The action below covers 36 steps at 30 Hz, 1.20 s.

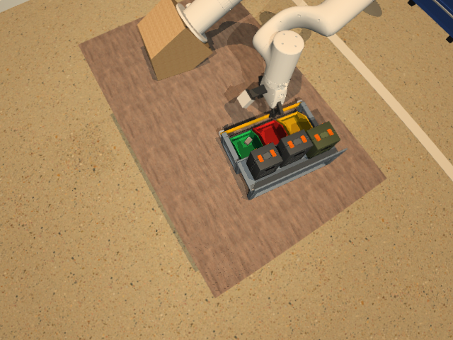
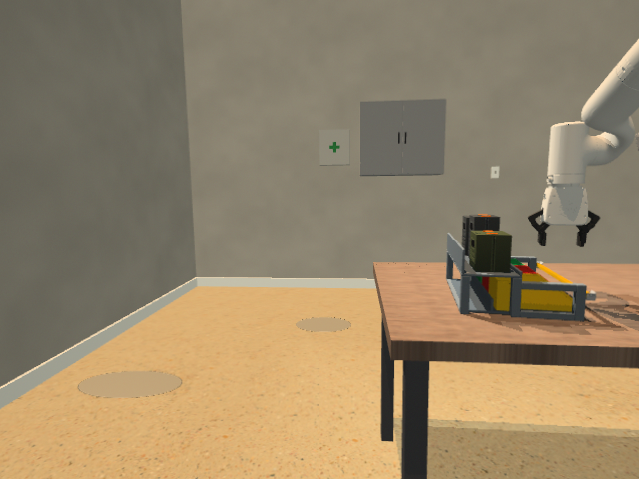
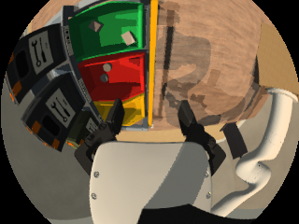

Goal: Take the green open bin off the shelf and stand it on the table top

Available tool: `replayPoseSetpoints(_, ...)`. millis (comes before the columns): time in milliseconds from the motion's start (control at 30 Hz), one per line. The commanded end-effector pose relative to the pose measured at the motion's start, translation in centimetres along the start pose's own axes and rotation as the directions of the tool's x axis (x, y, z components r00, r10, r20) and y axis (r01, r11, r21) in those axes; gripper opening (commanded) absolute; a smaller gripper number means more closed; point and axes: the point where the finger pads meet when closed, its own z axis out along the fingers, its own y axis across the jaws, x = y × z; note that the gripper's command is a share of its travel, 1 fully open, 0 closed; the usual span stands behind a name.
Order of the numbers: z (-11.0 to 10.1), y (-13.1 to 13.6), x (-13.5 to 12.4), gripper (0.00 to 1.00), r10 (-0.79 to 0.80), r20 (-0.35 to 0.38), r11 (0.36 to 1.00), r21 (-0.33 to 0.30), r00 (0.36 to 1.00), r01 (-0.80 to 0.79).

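Note:
The green open bin (image 1: 238, 145) (image 3: 81, 42) sits level in the end bay of the grey shelf (image 1: 228, 150) (image 2: 515, 297). Two small blocky parts lie in it, one grey (image 3: 95, 25) and one pale (image 3: 128, 38). The red bin (image 1: 270, 136) (image 3: 121, 87), with two round parts, is beside it. The yellow bin (image 1: 296, 122) (image 2: 546, 300) is at the other end. My gripper (image 2: 561, 241) (image 3: 151, 105) is open and empty, well above the shelf's front, near the red and yellow bins. It touches no bin. The bins' undersides are hidden.
A yellow rail (image 1: 248, 123) (image 3: 152, 61) runs along the shelf's front. Two dark cases (image 1: 260, 168) (image 1: 291, 154) and an olive case (image 1: 323, 145) (image 2: 490, 253) stand on the upper level behind the bins. A wooden wedge block (image 1: 179, 60) stands near the arm's base.

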Motion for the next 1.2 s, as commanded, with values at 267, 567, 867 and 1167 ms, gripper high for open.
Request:
replayPoseSetpoints(267,-0.09,-0.05,0.00,1.00,-0.001,0.000,1.000,0.001,1.000,0.001)
replayPoseSetpoints(567,-0.28,-0.05,0.00,1.00,-0.258,-0.001,0.966,0.001,0.966,0.258)
replayPoseSetpoints(867,-0.28,-0.05,0.00,1.00,-0.258,-0.001,0.966,0.001,0.966,0.258)
replayPoseSetpoints(1167,-0.24,-0.05,0.00,1.00,-0.296,-0.001,0.955,0.001,0.955,0.296)
